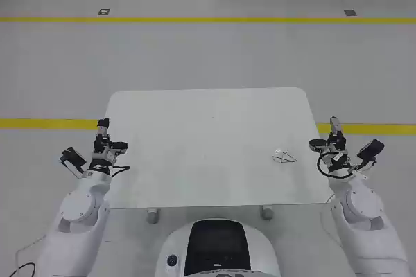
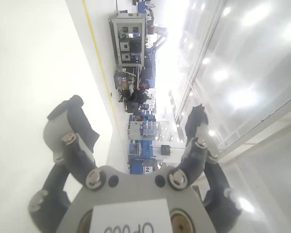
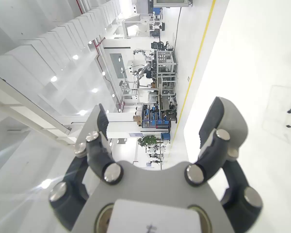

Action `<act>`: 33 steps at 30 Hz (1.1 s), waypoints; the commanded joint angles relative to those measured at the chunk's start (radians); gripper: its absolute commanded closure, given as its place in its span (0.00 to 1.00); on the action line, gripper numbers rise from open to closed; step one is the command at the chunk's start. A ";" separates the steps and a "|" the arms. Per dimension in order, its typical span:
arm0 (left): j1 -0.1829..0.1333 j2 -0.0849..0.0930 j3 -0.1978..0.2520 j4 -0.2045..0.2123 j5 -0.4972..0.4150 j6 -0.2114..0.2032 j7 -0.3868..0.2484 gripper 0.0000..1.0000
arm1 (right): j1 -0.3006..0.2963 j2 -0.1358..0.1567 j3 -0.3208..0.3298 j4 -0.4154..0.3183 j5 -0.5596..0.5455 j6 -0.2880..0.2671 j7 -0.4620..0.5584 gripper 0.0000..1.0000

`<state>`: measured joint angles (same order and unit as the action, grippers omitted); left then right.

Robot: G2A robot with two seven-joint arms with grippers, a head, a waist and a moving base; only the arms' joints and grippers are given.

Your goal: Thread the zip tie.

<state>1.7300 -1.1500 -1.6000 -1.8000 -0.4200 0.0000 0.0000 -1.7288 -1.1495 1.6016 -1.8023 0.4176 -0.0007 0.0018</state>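
Thin, wiry zip tie (image 1: pixel 284 157), lying flat at 3 o'clock on the white tabletop (image 1: pixel 208 138), just inside its edge. From above, faint crossed lines; from the right wrist, dark curved ends over a faint clear sheet (image 3: pixel 276 98). Left pincer (image 2: pixel 135 106) at 9 o'clock, right pincer (image 3: pixel 158 105) at 3 o'clock: both spread wide, empty, beside the tabletop's edges.

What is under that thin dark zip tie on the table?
A faint clear sheet, it seems, on the white rectangular table. The thin dark zip tie hides almost nothing beneath.
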 commanded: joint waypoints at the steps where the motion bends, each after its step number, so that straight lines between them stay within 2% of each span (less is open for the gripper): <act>1: 0.000 0.000 0.000 0.000 0.000 0.000 0.000 0.00 | 0.005 0.003 0.010 -0.014 -0.048 0.007 0.024 0.00; 4: 0.000 0.000 0.000 0.000 0.000 0.000 0.000 0.00 | 0.010 0.009 0.027 -0.033 -0.113 0.043 0.077 0.00; 7: 0.000 0.000 0.000 0.000 0.000 0.000 0.000 0.00 | 0.026 0.021 0.038 -0.058 -0.249 0.155 0.156 0.00; 8: 0.000 0.000 0.000 0.000 0.000 0.000 0.000 0.00 | 0.034 0.023 0.035 -0.071 -0.293 0.172 0.164 0.00; 20: 0.000 0.000 0.000 0.000 0.000 0.000 0.000 0.00 | 0.038 0.024 0.029 -0.080 -0.313 0.174 0.180 0.00; 24: 0.000 0.000 0.000 0.000 0.000 0.000 0.000 0.00 | 0.077 0.037 0.049 -0.086 -0.405 0.212 0.299 0.00; 30: 0.000 0.000 0.000 0.000 0.000 0.000 0.000 0.00 | 0.180 0.062 0.012 -0.064 -0.665 0.340 0.521 0.00; 32: 0.000 0.000 0.000 0.000 0.000 0.000 0.000 0.00 | 0.208 0.070 -0.009 -0.028 -0.743 0.341 0.604 0.00; 33: 0.000 0.000 0.000 0.000 0.000 0.000 0.000 0.00 | 0.208 0.070 -0.009 -0.028 -0.743 0.341 0.604 0.00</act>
<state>1.7300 -1.1500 -1.6000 -1.8000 -0.4200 0.0000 0.0000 -1.5238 -1.0805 1.5941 -1.8364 -0.3146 0.3424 0.5914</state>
